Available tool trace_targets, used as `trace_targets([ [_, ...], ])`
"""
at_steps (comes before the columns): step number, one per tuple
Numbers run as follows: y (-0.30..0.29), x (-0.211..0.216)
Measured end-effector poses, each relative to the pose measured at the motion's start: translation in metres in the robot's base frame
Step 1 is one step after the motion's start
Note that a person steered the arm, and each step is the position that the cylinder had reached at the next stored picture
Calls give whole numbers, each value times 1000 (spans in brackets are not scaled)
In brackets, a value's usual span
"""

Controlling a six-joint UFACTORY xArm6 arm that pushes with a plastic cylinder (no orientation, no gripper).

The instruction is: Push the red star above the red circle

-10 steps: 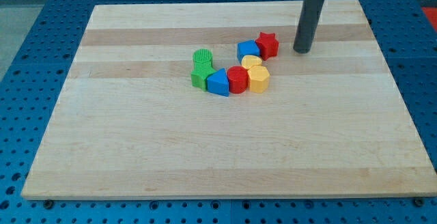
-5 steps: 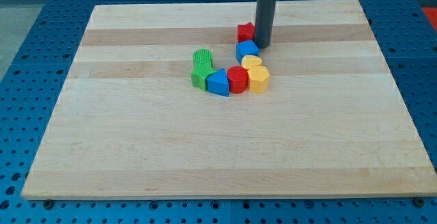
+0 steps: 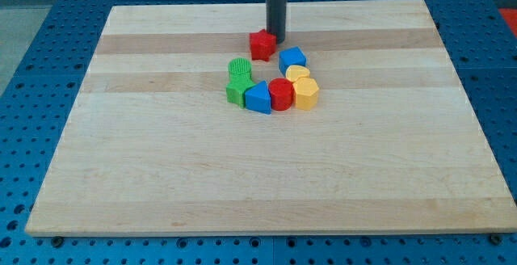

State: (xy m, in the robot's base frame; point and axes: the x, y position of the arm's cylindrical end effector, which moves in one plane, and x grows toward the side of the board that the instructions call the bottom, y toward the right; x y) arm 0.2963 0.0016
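While the dark rod stands upright near the view's top, my tip [image 3: 276,40] is seen touching the upper right side of the small red star block [image 3: 261,44]. No pincer is fitted; nothing is gripped, contact being made only by the rod's end. The red star is located above and slightly to the view's left of the red circle block [image 3: 280,94], well apart from it, on the pale wooden board [image 3: 161,168]. Between them, to the right, a blue block [image 3: 293,57] and a yellow heart-like block [image 3: 298,73] are noted. Flanking the red circle are a blue block [image 3: 258,97] and a yellow block [image 3: 306,93]; two green blocks [image 3: 238,79] are seen at the cluster's left.
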Motion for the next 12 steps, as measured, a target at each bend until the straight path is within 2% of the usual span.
trace_targets([
  [2,-4,-19],
  [5,-47,-20],
  [9,-10,11],
  [12,-6,29],
])
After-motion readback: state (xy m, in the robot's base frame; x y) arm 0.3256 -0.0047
